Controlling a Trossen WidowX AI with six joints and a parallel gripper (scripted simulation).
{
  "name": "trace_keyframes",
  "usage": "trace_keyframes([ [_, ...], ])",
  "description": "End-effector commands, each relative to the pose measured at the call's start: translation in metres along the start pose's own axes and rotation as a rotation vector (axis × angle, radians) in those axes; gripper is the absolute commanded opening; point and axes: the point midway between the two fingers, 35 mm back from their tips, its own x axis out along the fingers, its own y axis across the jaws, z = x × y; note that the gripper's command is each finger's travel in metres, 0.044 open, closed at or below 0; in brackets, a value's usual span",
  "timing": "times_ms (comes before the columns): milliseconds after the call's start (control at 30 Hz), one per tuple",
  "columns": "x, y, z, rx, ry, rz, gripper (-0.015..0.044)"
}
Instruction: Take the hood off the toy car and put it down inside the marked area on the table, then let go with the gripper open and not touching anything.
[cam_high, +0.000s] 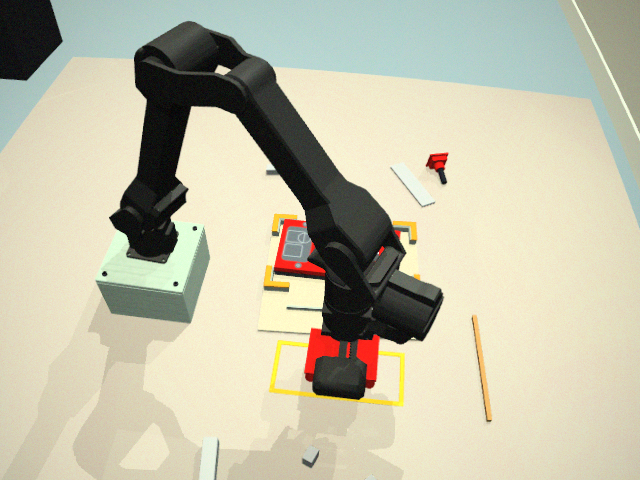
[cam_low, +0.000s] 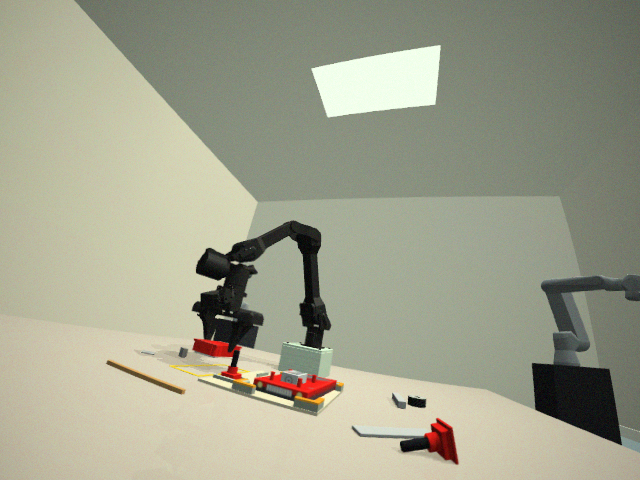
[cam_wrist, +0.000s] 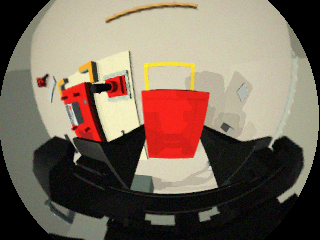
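Note:
My gripper (cam_high: 341, 364) is shut on the red hood (cam_high: 336, 354), a flat red panel. It holds the hood a little above the table over the yellow marked area (cam_high: 337, 375). In the exterior view the hood (cam_low: 212, 346) hangs between the fingers of the gripper (cam_low: 222, 335), just off the surface. In the wrist view the hood (cam_wrist: 174, 123) sits between the fingers with the yellow outline (cam_wrist: 170, 76) beyond it. The red toy car (cam_high: 299, 248) rests on its cream base plate behind the marked area, partly hidden by the arm.
A thin orange strip (cam_high: 481, 366) lies to the right. A grey strip (cam_high: 412, 183) and a red-and-black part (cam_high: 438, 164) lie at the back right. A small grey block (cam_high: 310, 455) and a pale bar (cam_high: 209, 457) lie near the front edge. The arm's pale pedestal (cam_high: 155, 279) stands at the left.

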Motion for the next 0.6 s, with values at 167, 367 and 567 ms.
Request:
trace_keyframes([
  [167,0.01,0.001,-0.002,-0.001,0.006,0.007,0.0],
  [367,0.015,0.002,-0.003,-0.001,0.006,0.007,0.0],
  [567,0.017,0.002,-0.003,-0.001,0.006,0.007,0.0],
])
